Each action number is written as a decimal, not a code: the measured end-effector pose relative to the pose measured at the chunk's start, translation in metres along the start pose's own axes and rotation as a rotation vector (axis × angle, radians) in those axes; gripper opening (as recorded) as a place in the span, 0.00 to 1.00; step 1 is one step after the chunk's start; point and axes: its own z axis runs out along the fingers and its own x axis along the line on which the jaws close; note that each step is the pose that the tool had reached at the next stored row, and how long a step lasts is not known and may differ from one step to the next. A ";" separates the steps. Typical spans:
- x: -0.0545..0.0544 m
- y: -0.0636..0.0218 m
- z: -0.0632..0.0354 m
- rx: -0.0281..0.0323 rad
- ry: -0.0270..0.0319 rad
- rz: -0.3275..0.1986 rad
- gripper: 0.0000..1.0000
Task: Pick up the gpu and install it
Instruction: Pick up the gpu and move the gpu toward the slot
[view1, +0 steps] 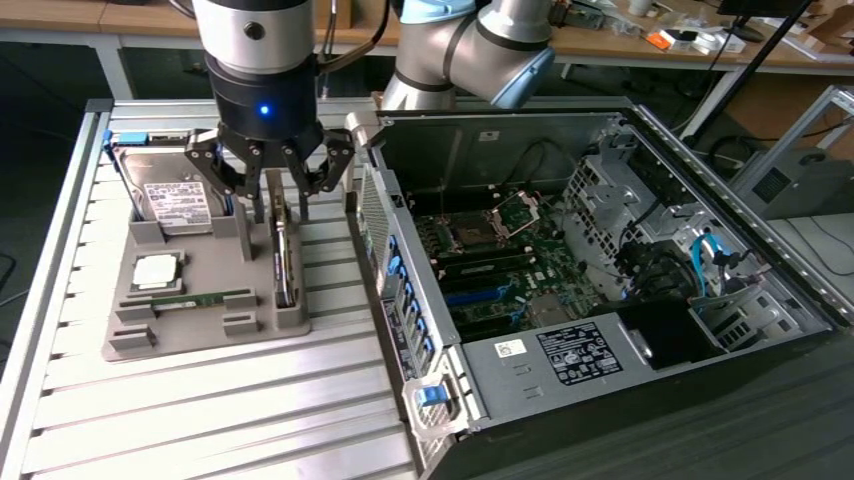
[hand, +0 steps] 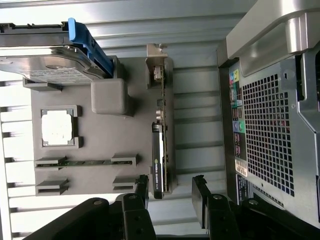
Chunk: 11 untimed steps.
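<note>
**Claw (view1: 278, 205) open over the gpu (view1: 283, 255)**

Part open, the claw holds nothing. Its two black fingers (hand: 142, 190) sit one on each side of the gpu, near one end of the card, and do not seem to touch it. The gpu stands up on its thin edge in a slot of the gray tray (view1: 200, 335), on the side next to the open computer case (view1: 534, 385). A hard drive (view1: 174, 195), a square chip (view1: 156, 268) and a thin green memory stick (view1: 200, 297) lie on the same tray. The tray sits on a table of metal slats (view1: 200, 420).
</note>
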 end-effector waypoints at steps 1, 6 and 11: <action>0.000 0.0001 0.0003 -0.0001 -0.0001 0.000 0.48; 0.000 0.0010 0.0016 0.0001 0.0000 0.000 0.48; 0.001 0.0020 0.0032 -0.0001 -0.0002 0.000 0.48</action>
